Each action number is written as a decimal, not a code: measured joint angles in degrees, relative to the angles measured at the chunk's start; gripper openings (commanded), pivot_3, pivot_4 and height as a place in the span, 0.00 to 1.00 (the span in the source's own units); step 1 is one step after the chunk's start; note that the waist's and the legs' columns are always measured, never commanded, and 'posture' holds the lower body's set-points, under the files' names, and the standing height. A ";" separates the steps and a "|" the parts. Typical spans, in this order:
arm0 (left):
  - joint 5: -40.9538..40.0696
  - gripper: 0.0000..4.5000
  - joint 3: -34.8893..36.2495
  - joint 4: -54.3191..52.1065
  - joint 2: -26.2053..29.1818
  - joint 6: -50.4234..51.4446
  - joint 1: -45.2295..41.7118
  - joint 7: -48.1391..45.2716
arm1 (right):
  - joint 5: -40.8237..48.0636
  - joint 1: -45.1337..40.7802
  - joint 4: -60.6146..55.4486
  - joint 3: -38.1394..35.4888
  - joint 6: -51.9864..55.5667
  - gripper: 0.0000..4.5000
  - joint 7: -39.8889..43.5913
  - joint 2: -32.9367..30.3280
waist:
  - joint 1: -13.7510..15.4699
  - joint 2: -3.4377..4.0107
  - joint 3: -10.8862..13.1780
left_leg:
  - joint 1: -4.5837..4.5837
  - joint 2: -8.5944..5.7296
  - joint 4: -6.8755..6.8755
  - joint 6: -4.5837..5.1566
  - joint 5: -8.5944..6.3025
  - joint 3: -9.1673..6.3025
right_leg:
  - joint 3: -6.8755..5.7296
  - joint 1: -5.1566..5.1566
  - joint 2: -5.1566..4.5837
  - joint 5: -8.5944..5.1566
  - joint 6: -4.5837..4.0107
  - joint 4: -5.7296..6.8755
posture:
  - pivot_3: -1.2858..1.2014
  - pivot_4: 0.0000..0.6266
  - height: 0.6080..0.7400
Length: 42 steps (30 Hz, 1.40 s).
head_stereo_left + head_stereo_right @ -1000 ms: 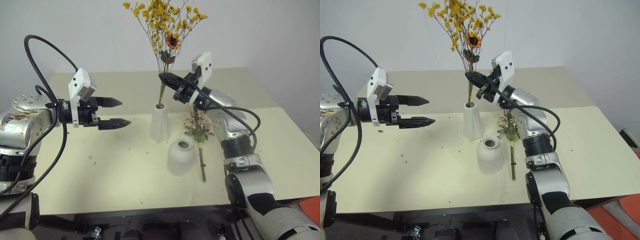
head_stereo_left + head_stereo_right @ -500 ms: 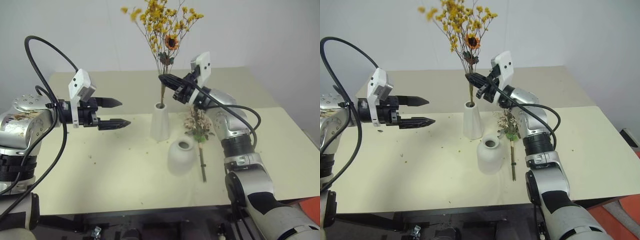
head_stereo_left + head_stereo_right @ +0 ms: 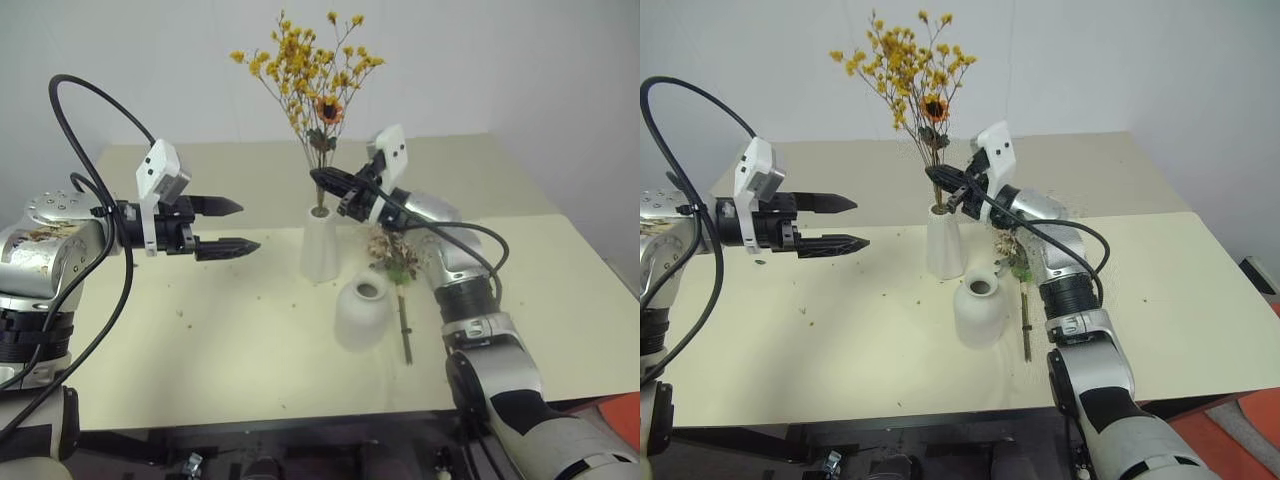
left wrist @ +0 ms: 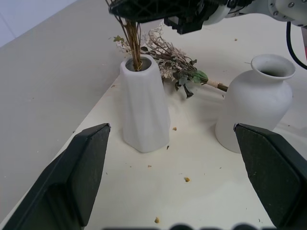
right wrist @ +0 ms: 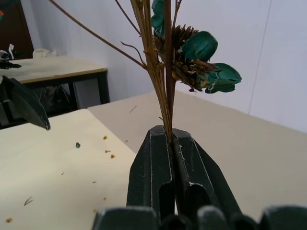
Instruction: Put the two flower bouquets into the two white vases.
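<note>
Eye views, progress: we judge the task about half done. The bouquet of small yellow dried blooms with one orange flower (image 3: 312, 72) has its thin stems down in the mouth of the tall slim tapered matte white vase (image 3: 320, 246), but it is not yet let go.
Eye views, what is left: the bouquet of pale dried sprigs and green leaves (image 3: 395, 258) lies flat on the pale bench (image 3: 200, 330), just right of the tall vase; the squat rounded white vase (image 3: 362, 312), in front of the tall vase, looks empty.
Eye views, right claw (image 3: 322, 180): we see it pinched on the yellow bouquet's stems just above the tall vase's mouth.
Eye views, left claw (image 3: 238, 225): jaws wide, holding nothing, well left of the tall vase.
Left wrist view: stems sit inside the tall vase (image 4: 145, 109); the pale bouquet (image 4: 172, 62) lies behind it, the squat vase (image 4: 255, 103) beside it.
Right wrist view: the right claw's fingers (image 5: 153, 177) are clamped together on the brown stems (image 5: 160, 76).
</note>
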 measured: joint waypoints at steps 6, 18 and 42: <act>-0.09 1.00 0.00 -0.53 0.08 0.11 0.44 0.11 | -1.22 1.03 1.37 0.16 -1.45 0.01 0.28 0.71 | -0.05 0.00 0.00 | 0.00 0.00 0.00 0.00 0.00 0.00 | 0.00 -0.01 0.00 0.00 0.01 0.00 | 0.52 0.24 1.00; -0.11 1.00 0.00 -1.12 0.13 0.67 0.48 0.17 | -2.67 5.17 -1.40 2.18 -2.50 0.62 3.55 -0.97 | -0.02 0.00 0.00 | 0.00 0.00 -0.01 0.00 0.00 0.00 | 0.00 -0.01 0.01 -0.05 0.08 0.00 | 0.52 0.24 1.00; -0.06 1.00 -2.89 0.17 -6.16 -0.72 -1.12 -3.51 | 3.06 8.98 -34.19 5.70 52.55 0.75 12.05 -36.23 | 1.37 -0.04 0.02 | -0.11 0.00 0.02 0.00 0.00 0.02 | 0.00 -0.03 -0.01 -0.07 0.10 -0.15 | 0.52 0.24 1.00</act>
